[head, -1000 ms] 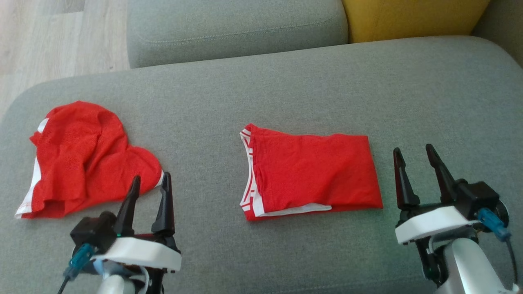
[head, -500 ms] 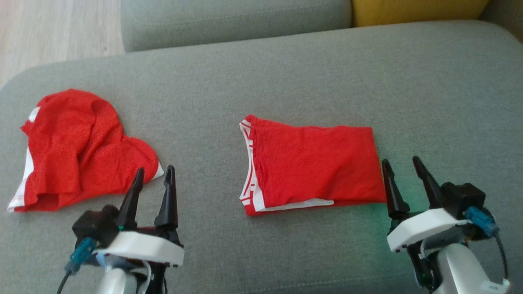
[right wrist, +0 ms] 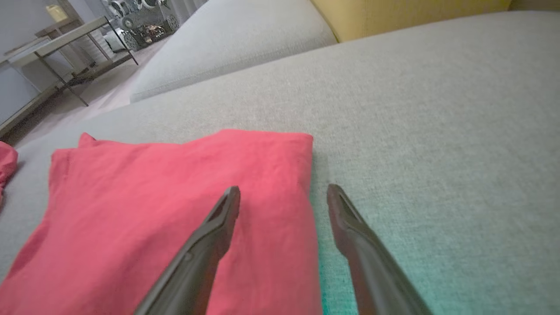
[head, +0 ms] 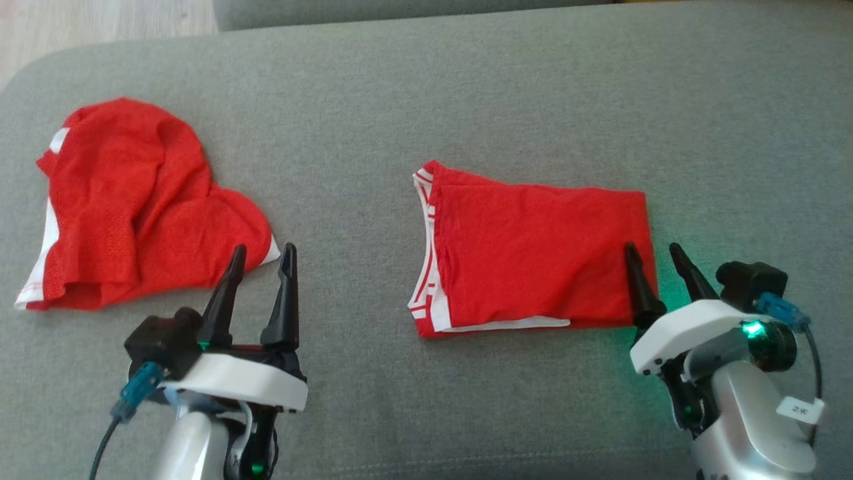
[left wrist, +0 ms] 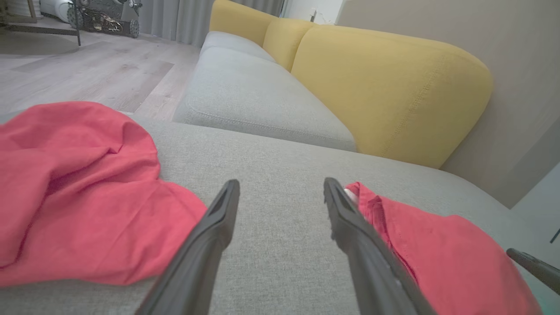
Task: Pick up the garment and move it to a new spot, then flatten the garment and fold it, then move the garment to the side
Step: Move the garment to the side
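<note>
Both wide, empty: left claw (head: 264, 247), right claw (head: 650, 245) | right straddles folded garment (head: 533, 253) edge | open sofa (head: 733, 133) beyond

so the right gripper (right wrist: 284, 191) is spread wide across the edge of the red garment (right wrist: 153, 201), one finger over fabric, the other over grey sofa (right wrist: 437, 131) just beside it

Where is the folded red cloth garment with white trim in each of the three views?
Head view: folded red cloth garment, right of centre.
Left wrist view: garment at lower right.
Right wrist view: garment, lower left to centre.
Shared landmark: crumpled red cloth garment.
</note>
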`<state>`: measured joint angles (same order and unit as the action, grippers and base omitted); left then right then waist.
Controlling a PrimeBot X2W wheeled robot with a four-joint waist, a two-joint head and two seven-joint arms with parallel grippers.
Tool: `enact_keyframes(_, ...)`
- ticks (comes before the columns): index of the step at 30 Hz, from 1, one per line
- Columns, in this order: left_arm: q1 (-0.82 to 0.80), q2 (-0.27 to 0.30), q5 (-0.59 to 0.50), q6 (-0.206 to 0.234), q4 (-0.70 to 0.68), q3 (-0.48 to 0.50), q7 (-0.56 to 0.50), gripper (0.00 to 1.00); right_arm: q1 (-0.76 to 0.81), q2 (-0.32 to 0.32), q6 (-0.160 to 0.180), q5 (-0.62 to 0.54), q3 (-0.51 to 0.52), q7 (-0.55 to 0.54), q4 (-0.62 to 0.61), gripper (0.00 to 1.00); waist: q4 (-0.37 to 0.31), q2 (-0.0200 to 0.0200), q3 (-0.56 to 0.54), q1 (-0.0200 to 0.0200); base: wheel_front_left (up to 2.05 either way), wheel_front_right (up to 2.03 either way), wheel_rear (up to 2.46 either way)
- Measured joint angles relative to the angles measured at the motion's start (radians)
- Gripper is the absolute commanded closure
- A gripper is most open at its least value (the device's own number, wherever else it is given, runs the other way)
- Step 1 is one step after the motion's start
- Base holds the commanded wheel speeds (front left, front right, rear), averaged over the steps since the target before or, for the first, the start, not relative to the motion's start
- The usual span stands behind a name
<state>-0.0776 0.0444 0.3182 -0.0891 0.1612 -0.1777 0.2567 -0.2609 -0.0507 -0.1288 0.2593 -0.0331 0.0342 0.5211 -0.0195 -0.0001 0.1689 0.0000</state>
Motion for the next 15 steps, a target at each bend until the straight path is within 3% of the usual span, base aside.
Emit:
enact_keyframes(10,-0.015,0.0,0.0,0.0,0.002,0.0,0.0,0.0,-0.06,0.0,0.0,0.008,0.015,0.001,0.115,0.0,0.011,0.0,0.03,0.0,0.0,0.0,0.0)
enact_keyframes(11,-0.015,0.0,0.0,-0.001,0.003,0.0,0.0,0.0,-0.063,0.0,0.0,0.013,0.003,0.0,0.124,0.04,0.01,0.0,0.032,0.0,0.0,0.0,0.0)
enact_keyframes(12,-0.016,0.0,0.0,-0.001,0.005,0.0,0.0,0.0,-0.064,0.0,0.0,0.021,-0.007,0.0,0.133,1.0,0.009,0.0,0.033,0.0,0.0,0.0,0.0)
enact_keyframes(15,-0.028,0.0,0.0,-0.001,0.006,0.0,0.0,0.0,-0.074,0.0,0.0,0.006,-0.034,0.004,0.146,1.0,0.004,0.0,0.033,0.0,0.0,0.0,0.0)
